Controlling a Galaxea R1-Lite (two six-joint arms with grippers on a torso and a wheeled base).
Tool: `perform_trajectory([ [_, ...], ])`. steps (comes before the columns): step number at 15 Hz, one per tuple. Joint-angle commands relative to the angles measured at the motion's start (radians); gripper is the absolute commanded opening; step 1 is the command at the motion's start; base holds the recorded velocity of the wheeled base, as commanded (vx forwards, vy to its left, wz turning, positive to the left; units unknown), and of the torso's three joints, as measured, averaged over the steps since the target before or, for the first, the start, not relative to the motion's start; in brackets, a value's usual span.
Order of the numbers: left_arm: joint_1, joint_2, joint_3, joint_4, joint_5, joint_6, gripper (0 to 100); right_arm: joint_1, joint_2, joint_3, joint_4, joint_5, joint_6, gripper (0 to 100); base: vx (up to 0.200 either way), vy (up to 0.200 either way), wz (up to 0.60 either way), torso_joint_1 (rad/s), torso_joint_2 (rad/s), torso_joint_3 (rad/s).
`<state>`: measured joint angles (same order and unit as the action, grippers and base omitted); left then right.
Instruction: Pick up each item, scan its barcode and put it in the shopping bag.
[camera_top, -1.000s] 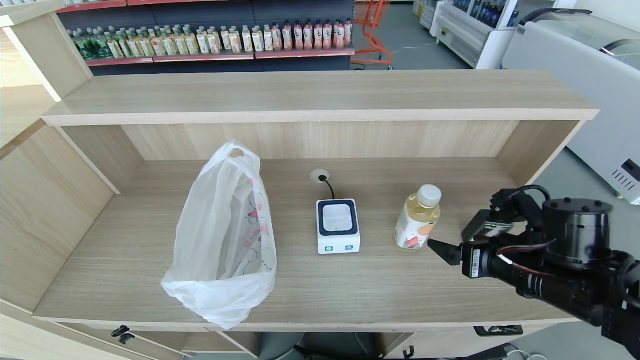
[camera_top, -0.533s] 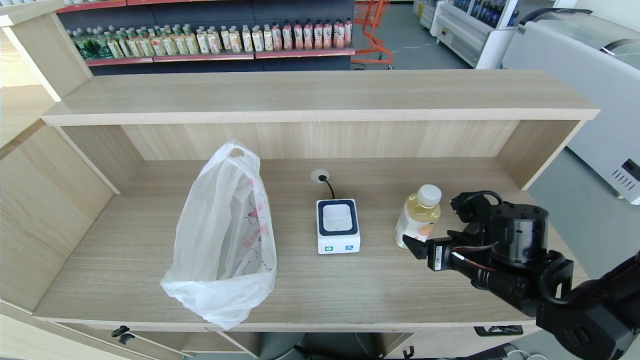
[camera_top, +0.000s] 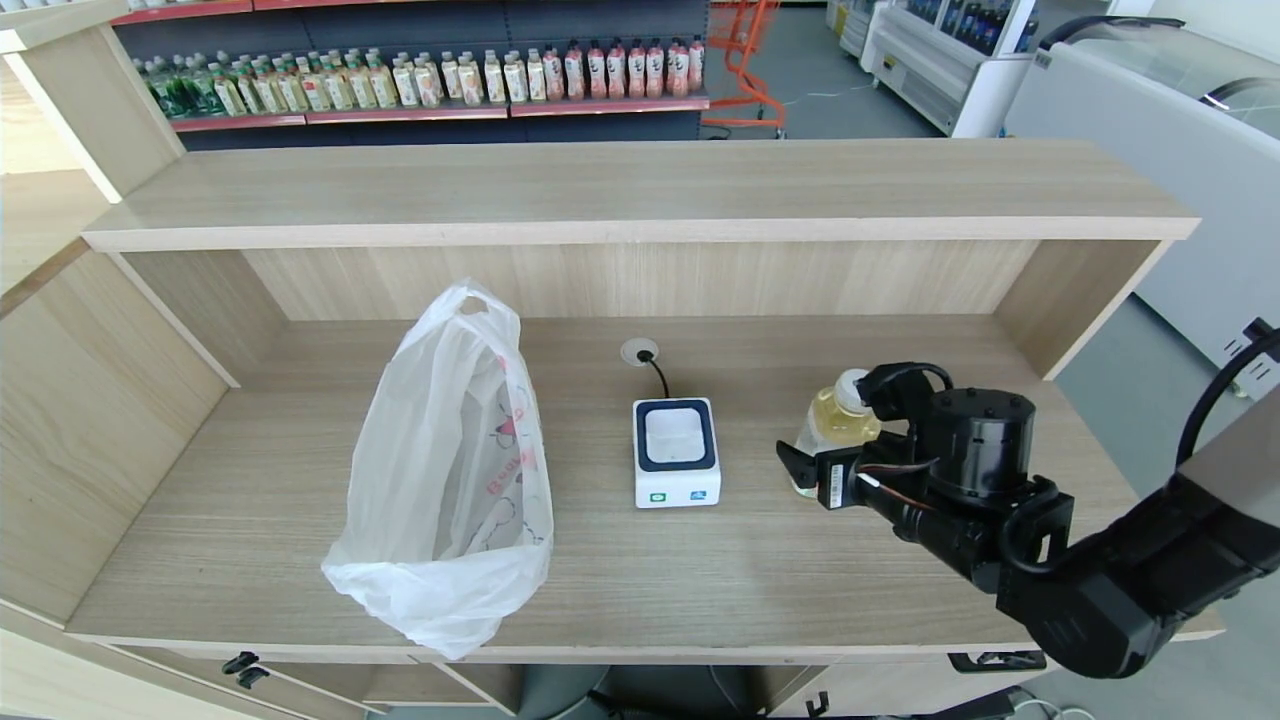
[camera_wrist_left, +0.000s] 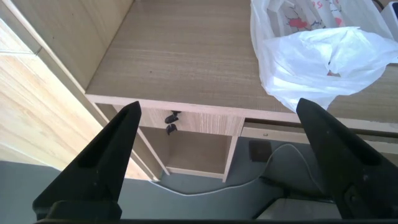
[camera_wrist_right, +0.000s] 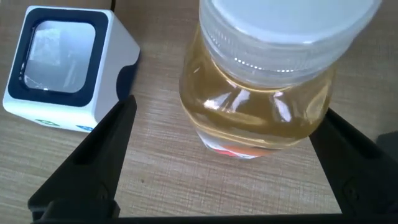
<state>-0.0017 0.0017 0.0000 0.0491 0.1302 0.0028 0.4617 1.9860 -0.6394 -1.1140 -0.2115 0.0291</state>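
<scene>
Bottle (camera_top: 838, 425) of pale yellow drink with a white cap stands upright on the wooden bench (camera_top: 700, 570), toward its right side and just to the right of the scanner (camera_top: 676, 452). The right gripper (camera_wrist_right: 224, 163) is at the bottle with its fingers spread apart, one on each side of the body below the cap; a gap shows between the bottle and at least the finger on the scanner's side, so nothing is clamped. The scanner is a small white box with a dark-framed window facing up, and its black cable (camera_top: 658, 378) runs to a round hole at the back of the bench. Left of the scanner lies the white plastic shopping bag (camera_top: 450, 480), slumped, with its handles toward the back wall. The left gripper (camera_wrist_left: 217, 158) hangs beyond the bench's front edge near the bag, its fingers wide apart and holding nothing.
</scene>
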Motion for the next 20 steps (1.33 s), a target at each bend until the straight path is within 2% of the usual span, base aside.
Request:
perform_trajectory([
  [1,0.0,0.0,0.0,0.001,0.0,0.0,100,0.005,0.047,-0.003,-0.023,0.0,-0.008,100,0.0,0.0,0.0,0.0,0.0,0.0],
  [6,0.0,0.0,0.0,0.0,0.0,0.0,100,0.005,0.113,-0.039,-0.095,0.001,-0.015,100,0.0,0.0,0.0,0.0,0.0,0.0],
  [14,0.0,0.0,0.0,0.0,0.0,0.0,100,-0.003,0.152,-0.129,-0.099,0.017,-0.071,100,0.0,0.0,0.0,0.0,0.0,0.0],
  [17,0.0,0.0,0.0,0.0,0.0,0.0,100,-0.014,0.155,-0.14,-0.099,0.063,-0.077,100,0.0,0.0,0.0,0.0,0.0,0.0],
  [18,0.0,0.0,0.0,0.0,0.0,0.0,100,-0.017,0.159,-0.152,-0.099,0.067,-0.089,0,0.0,0.0,0.0,0.0,0.0,0.0],
  [20,0.0,0.0,0.0,0.0,0.0,0.0,100,-0.025,0.155,-0.155,-0.098,0.067,-0.104,0,0.0,0.0,0.0,0.0,0.0,0.0],
])
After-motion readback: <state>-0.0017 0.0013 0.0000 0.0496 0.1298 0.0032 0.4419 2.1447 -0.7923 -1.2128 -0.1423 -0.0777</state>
